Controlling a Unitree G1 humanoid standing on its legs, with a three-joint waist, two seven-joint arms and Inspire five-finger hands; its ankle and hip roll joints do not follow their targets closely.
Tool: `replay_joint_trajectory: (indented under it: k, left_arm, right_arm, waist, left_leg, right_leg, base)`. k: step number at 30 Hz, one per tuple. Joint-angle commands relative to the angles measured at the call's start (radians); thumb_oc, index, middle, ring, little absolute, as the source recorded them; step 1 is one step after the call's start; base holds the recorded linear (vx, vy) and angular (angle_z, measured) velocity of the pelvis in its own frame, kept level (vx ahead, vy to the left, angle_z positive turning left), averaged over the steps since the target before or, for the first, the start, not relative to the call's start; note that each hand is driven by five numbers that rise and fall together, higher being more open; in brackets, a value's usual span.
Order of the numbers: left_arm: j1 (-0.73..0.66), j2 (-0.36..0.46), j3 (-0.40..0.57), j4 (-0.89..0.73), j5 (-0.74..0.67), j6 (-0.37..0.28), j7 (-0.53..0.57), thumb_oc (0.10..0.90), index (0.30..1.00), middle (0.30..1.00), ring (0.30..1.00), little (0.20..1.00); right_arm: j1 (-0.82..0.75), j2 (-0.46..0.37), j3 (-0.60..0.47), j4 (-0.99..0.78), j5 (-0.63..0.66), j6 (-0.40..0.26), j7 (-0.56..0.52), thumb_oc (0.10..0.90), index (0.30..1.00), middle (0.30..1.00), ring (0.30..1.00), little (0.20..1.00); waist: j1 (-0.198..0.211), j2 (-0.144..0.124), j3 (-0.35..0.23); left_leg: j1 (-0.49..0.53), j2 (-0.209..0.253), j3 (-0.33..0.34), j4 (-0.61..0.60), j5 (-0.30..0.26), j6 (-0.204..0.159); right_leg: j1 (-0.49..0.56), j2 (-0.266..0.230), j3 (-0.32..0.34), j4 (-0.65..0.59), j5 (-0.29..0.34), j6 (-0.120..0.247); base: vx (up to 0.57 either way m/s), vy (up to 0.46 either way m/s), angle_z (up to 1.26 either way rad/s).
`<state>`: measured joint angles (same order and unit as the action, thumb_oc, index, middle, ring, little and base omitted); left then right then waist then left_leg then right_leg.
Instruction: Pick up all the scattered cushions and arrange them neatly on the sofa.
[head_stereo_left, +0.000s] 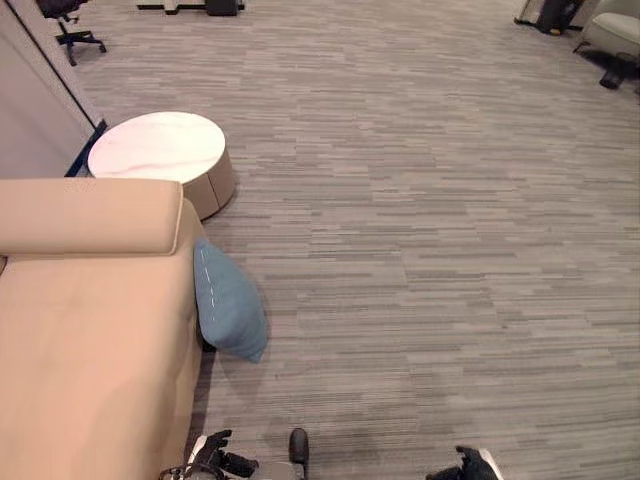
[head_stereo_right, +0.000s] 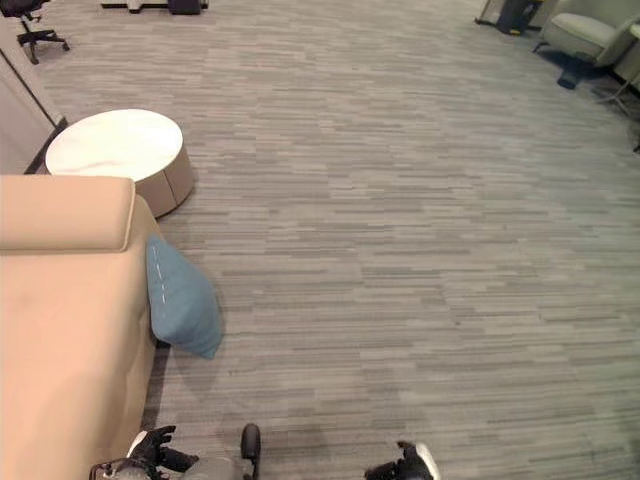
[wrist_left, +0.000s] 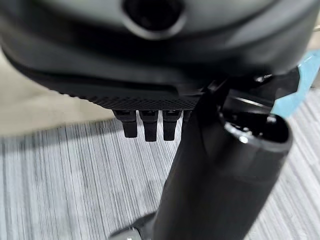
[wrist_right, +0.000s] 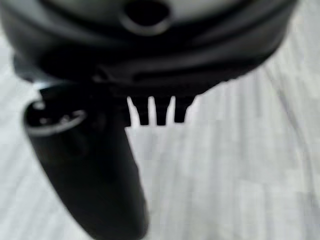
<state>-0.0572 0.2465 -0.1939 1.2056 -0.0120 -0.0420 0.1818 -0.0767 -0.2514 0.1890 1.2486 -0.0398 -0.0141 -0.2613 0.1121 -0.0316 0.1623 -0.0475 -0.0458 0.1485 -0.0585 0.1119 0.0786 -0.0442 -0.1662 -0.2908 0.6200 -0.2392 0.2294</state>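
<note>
Leaning against the front of the beige sofa (head_stereo_left: 90, 330), a blue cushion (head_stereo_left: 228, 305) stands on the grey striped carpet (head_stereo_left: 430, 230), its upper edge touching the sofa and its lower corner resting on the floor. No writing or label can be read on the cushion, the sofa or anything else around them.

Both hands hang low at the near edge of the head views, well apart from the cushion. The left hand (head_stereo_left: 215, 458) shows beside the sofa's near corner, dark with a white patch. In its own wrist view the fingers (wrist_left: 145, 127) point straight down toward the carpet in a close row, relaxed and holding nothing, with the thumb standing out in front of them. The right hand (head_stereo_right: 405, 465) sits over bare carpet; its wrist view shows the fingers (wrist_right: 152, 112) likewise straight, side by side, empty, the thumb jutting forward.

Beyond the sofa's arm stands a round white table (head_stereo_left: 160, 148), just beside the sofa. An office chair (head_stereo_left: 70, 25) and a pale armchair (head_stereo_right: 590, 30) stand at the far edges of the room.
</note>
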Motion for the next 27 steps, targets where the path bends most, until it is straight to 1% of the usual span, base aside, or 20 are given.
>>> replay_joint_trajectory:
  k: [1, 3, 4, 5, 7, 8, 9, 10, 12, 13, 15, 16, 18, 19, 20, 21, 23, 25, 26, 27]
  left_arm:
    - [0.007, 0.003, -0.012, -0.031, 0.011, -0.029, 0.017, 0.800, 0.900, 0.900, 0.900, 0.900]
    - [0.005, 0.003, -0.017, -0.037, 0.011, -0.031, 0.019, 0.800, 0.900, 0.900, 0.900, 0.900]
    - [0.000, 0.003, -0.021, -0.038, 0.011, -0.033, 0.019, 0.800, 0.900, 0.900, 0.900, 0.900]
    - [-0.004, 0.004, -0.025, -0.037, 0.014, -0.034, 0.017, 0.800, 0.900, 0.900, 0.900, 0.900]
    - [-0.011, 0.003, -0.028, -0.026, 0.021, -0.035, 0.017, 0.800, 0.900, 0.900, 0.900, 0.900]
    - [-0.012, 0.003, -0.028, -0.025, 0.021, -0.035, 0.017, 0.800, 0.900, 0.900, 0.900, 0.900]
    - [-0.017, 0.001, -0.030, -0.018, 0.022, -0.035, 0.018, 0.800, 0.900, 0.900, 0.900, 0.900]
    - [-0.021, -0.003, -0.030, 0.000, 0.027, -0.036, 0.016, 0.800, 0.900, 0.900, 0.900, 0.900]
    - [-0.016, -0.009, -0.025, 0.024, 0.030, -0.035, 0.017, 0.800, 0.900, 0.900, 0.900, 0.900]
    - [-0.012, -0.013, -0.023, 0.028, 0.027, -0.035, 0.018, 0.800, 0.900, 0.900, 0.900, 0.900]
    - [-0.008, -0.022, -0.016, 0.032, 0.015, -0.037, 0.016, 0.800, 0.900, 0.900, 0.900, 0.900]
    - [-0.007, -0.027, -0.017, 0.034, 0.013, -0.036, 0.014, 0.800, 0.900, 0.900, 0.900, 0.900]
    - [-0.016, -0.034, -0.030, 0.031, 0.010, -0.035, 0.011, 0.800, 0.900, 0.900, 0.900, 0.900]
    - [-0.021, -0.036, -0.034, 0.027, 0.007, -0.033, 0.014, 0.800, 0.900, 0.900, 0.900, 0.900]
    - [-0.020, -0.038, -0.037, 0.016, -0.002, -0.032, 0.016, 0.800, 0.900, 0.900, 0.900, 0.900]
    - [-0.020, -0.038, -0.037, 0.016, -0.002, -0.031, 0.016, 0.800, 0.900, 0.900, 0.900, 0.900]
    - [-0.019, -0.041, -0.041, 0.014, -0.005, -0.030, 0.015, 0.800, 0.900, 0.900, 0.900, 0.900]
    - [-0.016, -0.043, -0.047, 0.020, 0.004, -0.028, 0.014, 0.800, 0.900, 0.900, 0.900, 0.900]
    - [-0.016, -0.043, -0.047, 0.020, 0.004, -0.028, 0.014, 0.800, 0.900, 0.900, 0.900, 0.900]
    - [-0.013, -0.041, -0.046, 0.021, 0.010, -0.026, 0.013, 0.800, 0.900, 0.900, 0.900, 0.900]
  right_arm:
    - [-0.031, -0.059, 0.001, -0.016, -0.015, -0.008, -0.014, 0.800, 0.900, 0.900, 0.900, 0.900]
    - [-0.030, -0.061, 0.001, -0.021, -0.012, -0.008, -0.014, 0.800, 0.900, 0.900, 0.900, 0.900]
    - [-0.030, -0.061, 0.002, -0.024, -0.009, -0.011, -0.015, 0.800, 0.900, 0.900, 0.900, 0.900]
    - [-0.031, -0.062, 0.001, -0.026, -0.005, -0.011, -0.013, 0.800, 0.900, 0.900, 0.900, 0.900]
    - [-0.029, -0.062, -0.001, -0.027, 0.001, -0.010, -0.011, 0.800, 0.900, 0.900, 0.900, 0.900]
    - [-0.029, -0.062, -0.001, -0.027, 0.001, -0.010, -0.011, 0.800, 0.900, 0.900, 0.900, 0.900]
    - [-0.029, -0.062, -0.003, -0.024, 0.002, -0.009, -0.011, 0.800, 0.900, 0.900, 0.900, 0.900]
    - [-0.025, -0.062, -0.007, -0.015, 0.001, -0.005, -0.009, 0.800, 0.900, 0.900, 0.900, 0.900]
    - [-0.014, -0.060, -0.010, -0.006, -0.003, -0.005, -0.007, 0.800, 0.900, 0.900, 0.900, 0.900]
    - [-0.010, -0.060, -0.009, -0.003, -0.004, -0.007, -0.005, 0.800, 0.900, 0.900, 0.900, 0.900]
    - [-0.009, -0.063, -0.012, 0.000, 0.001, -0.014, -0.008, 0.800, 0.900, 0.900, 0.900, 0.900]
    - [-0.011, -0.065, -0.013, 0.003, 0.006, -0.019, -0.008, 0.800, 0.900, 0.900, 0.900, 0.900]
    - [-0.018, -0.070, -0.014, 0.005, 0.019, -0.020, -0.016, 0.800, 0.900, 0.900, 0.900, 0.900]
    - [-0.019, -0.074, -0.013, 0.004, 0.023, -0.020, -0.018, 0.800, 0.900, 0.900, 0.900, 0.900]
    - [-0.014, -0.077, -0.014, 0.012, 0.029, -0.018, -0.021, 0.800, 0.900, 0.900, 0.900, 0.900]
    - [-0.014, -0.076, -0.014, 0.012, 0.029, -0.018, -0.021, 0.800, 0.900, 0.900, 0.900, 0.900]
    - [-0.008, -0.078, -0.016, 0.020, 0.038, -0.014, -0.022, 0.800, 0.900, 0.900, 0.900, 0.900]
    - [0.001, -0.077, -0.014, 0.022, 0.039, -0.015, -0.023, 0.800, 0.900, 0.900, 0.900, 0.900]
    - [0.001, -0.077, -0.014, 0.022, 0.039, -0.015, -0.023, 0.800, 0.900, 0.900, 0.900, 0.900]
    - [0.006, -0.075, -0.015, 0.022, 0.041, -0.013, -0.024, 0.800, 0.900, 0.900, 0.900, 0.900]
  waist:
    - [0.015, 0.031, 0.006]
    - [0.004, 0.043, 0.009]
    - [-0.003, 0.049, 0.009]
    - [-0.010, 0.049, 0.010]
    - [-0.034, 0.045, 0.012]
    - [-0.034, 0.044, 0.011]
    - [-0.045, 0.041, 0.009]
    - [-0.059, 0.040, 0.009]
    - [-0.067, 0.026, -0.006]
    - [-0.069, 0.024, -0.013]
    - [-0.065, 0.022, -0.018]
    - [-0.062, 0.018, -0.015]
    - [-0.052, 0.007, 0.010]
    - [-0.050, 0.004, 0.020]
    - [-0.044, -0.007, 0.029]
    - [-0.045, -0.006, 0.029]
    - [-0.040, -0.015, 0.028]
    - [-0.039, -0.021, 0.021]
    - [-0.039, -0.019, 0.024]
    - [-0.039, -0.015, 0.016]
  left_leg:
    - [-0.005, 0.010, -0.022, 0.091, -0.122, -0.031]
    - [0.029, 0.009, -0.044, 0.068, -0.130, -0.033]
    - [0.042, 0.012, -0.054, 0.061, -0.139, -0.037]
    - [0.050, 0.012, -0.063, 0.063, -0.146, -0.039]
    - [0.082, 0.005, -0.087, 0.058, -0.167, -0.047]
    - [0.080, 0.005, -0.087, 0.058, -0.166, -0.047]
    - [0.090, 0.000, -0.105, 0.058, -0.175, -0.049]
    - [0.123, 0.001, -0.127, 0.054, -0.195, -0.058]
    - [0.145, -0.007, -0.143, 0.063, -0.224, -0.065]
    - [0.151, -0.002, -0.148, 0.074, -0.235, -0.071]
    - [0.140, 0.014, -0.149, 0.136, -0.257, -0.091]
    - [0.118, 0.024, -0.144, 0.201, -0.248, -0.109]
    - [0.025, 0.050, -0.130, 0.392, -0.191, -0.136]
    - [-0.023, 0.063, -0.124, 0.473, -0.176, -0.139]
    - [-0.055, 0.093, -0.077, 0.516, -0.157, -0.130]
    - [-0.056, 0.094, -0.078, 0.519, -0.158, -0.130]
    - [-0.081, 0.114, -0.024, 0.469, -0.167, -0.119]
    - [-0.099, 0.117, 0.027, 0.382, -0.176, -0.112]
    - [-0.095, 0.118, 0.027, 0.385, -0.180, -0.112]
    - [-0.116, 0.131, 0.077, 0.306, -0.157, -0.124]
  right_leg:
    - [-0.052, 0.035, -0.025, -0.144, 0.238, -0.024]
    - [-0.075, 0.022, -0.037, -0.208, 0.210, -0.060]
    - [-0.088, 0.014, -0.040, -0.261, 0.201, -0.075]
    - [-0.097, 0.007, -0.030, -0.312, 0.209, -0.082]
    - [-0.122, 0.009, 0.042, -0.426, 0.242, -0.077]
    - [-0.123, 0.010, 0.042, -0.429, 0.246, -0.077]
    - [-0.143, 0.013, 0.084, -0.470, 0.267, -0.070]
    - [-0.153, 0.011, 0.108, -0.521, 0.305, -0.061]
    - [-0.121, 0.002, 0.099, -0.563, 0.317, -0.063]
    - [-0.106, 0.005, 0.097, -0.569, 0.319, -0.068]
    - [-0.076, 0.011, 0.081, -0.582, 0.310, -0.077]
    - [-0.052, 0.018, 0.072, -0.589, 0.298, -0.088]
    - [-0.013, 0.024, 0.057, -0.594, 0.273, -0.118]
    - [-0.001, 0.028, 0.045, -0.600, 0.263, -0.130]
    - [0.034, 0.038, 0.022, -0.609, 0.239, -0.151]
    - [0.034, 0.039, 0.021, -0.609, 0.239, -0.151]
    - [0.064, 0.044, -0.011, -0.629, 0.223, -0.152]
    - [0.088, 0.047, -0.042, -0.652, 0.217, -0.146]
    - [0.094, 0.048, -0.043, -0.654, 0.216, -0.146]
    - [0.124, 0.067, -0.060, -0.675, 0.196, -0.135]
  base:
    - [0.21, -0.003, 0.51]
    - [0.23, -0.066, 0.47]
    - [0.24, -0.121, 0.41]
    - [0.25, -0.142, 0.36]
    - [0.22, -0.120, 0.25]
    - [0.20, -0.109, 0.36]
    - [0.29, -0.174, 0.52]
    - [0.39, -0.235, 0.50]
    - [0.33, -0.219, 0.54]
    - [0.27, -0.205, 0.62]
    - [0.22, -0.235, 0.40]
    - [0.16, -0.265, 0.24]
    - [0.08, -0.250, 0.35]
    - [0.10, -0.271, 0.42]
    - [0.08, -0.183, 0.41]
    - [0.13, -0.174, 0.45]
    - [0.15, -0.102, 0.42]
    - [0.16, -0.066, 0.58]
    - [0.25, -0.061, 0.87]
    - [0.26, -0.048, 0.83]
